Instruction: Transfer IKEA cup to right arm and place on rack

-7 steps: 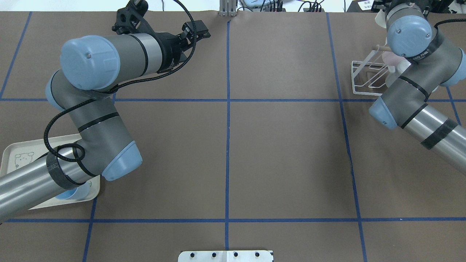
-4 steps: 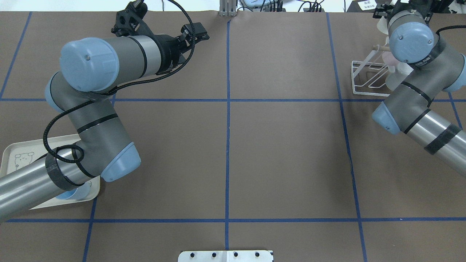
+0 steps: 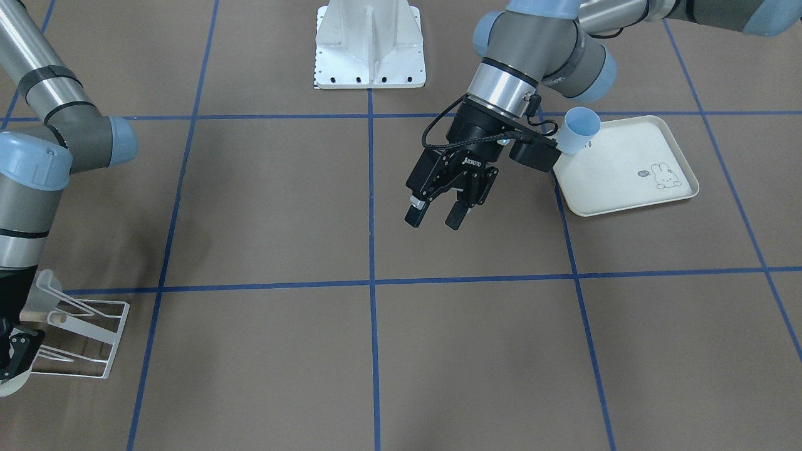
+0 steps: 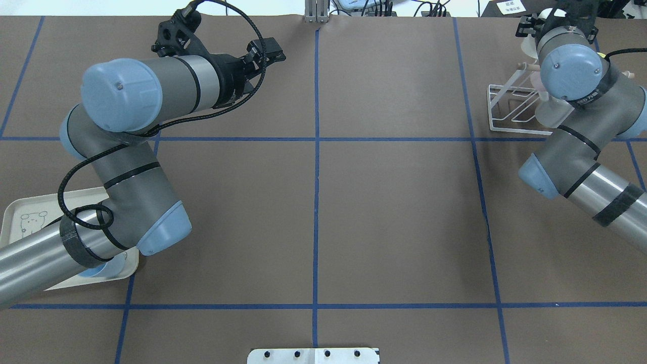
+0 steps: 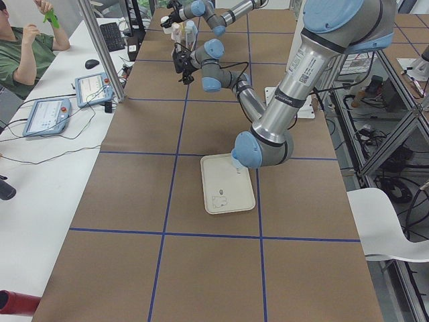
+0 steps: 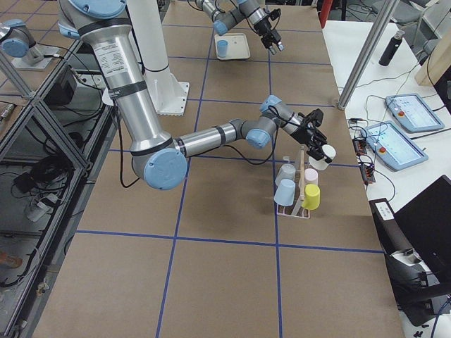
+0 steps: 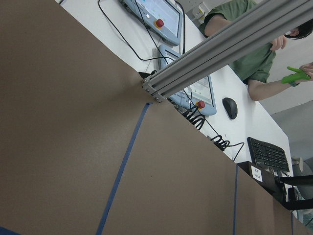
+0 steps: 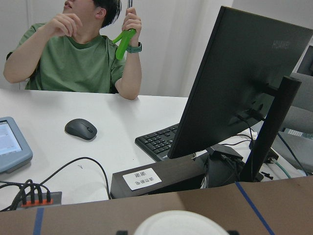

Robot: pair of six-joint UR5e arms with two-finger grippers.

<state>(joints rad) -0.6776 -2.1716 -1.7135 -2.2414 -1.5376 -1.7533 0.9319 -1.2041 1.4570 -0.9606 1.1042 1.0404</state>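
Note:
A white IKEA cup (image 6: 326, 152) hangs above the far end of the rack (image 6: 292, 210), and my right gripper (image 6: 318, 144) is shut on it. The cup's rim (image 8: 181, 223) fills the bottom of the right wrist view. The rack (image 4: 505, 108) is low white wire with a wooden dowel (image 6: 304, 169). It holds several cups: pale blue, grey, pink and yellow. My left gripper (image 3: 433, 219) is open and empty, above the table's left half.
A cream rabbit-print tray (image 3: 626, 169) on my left side carries a light blue cup (image 3: 579, 128). Beyond the table's far edge stands a desk with pendants, a keyboard and a monitor, where a person (image 8: 73, 54) sits. A white mount plate (image 3: 369, 44) stands at my base.
My left gripper has hardly moved, still open. My right arm's wrist and elbow have shifted toward the robot beside the rack, the white cup still held.

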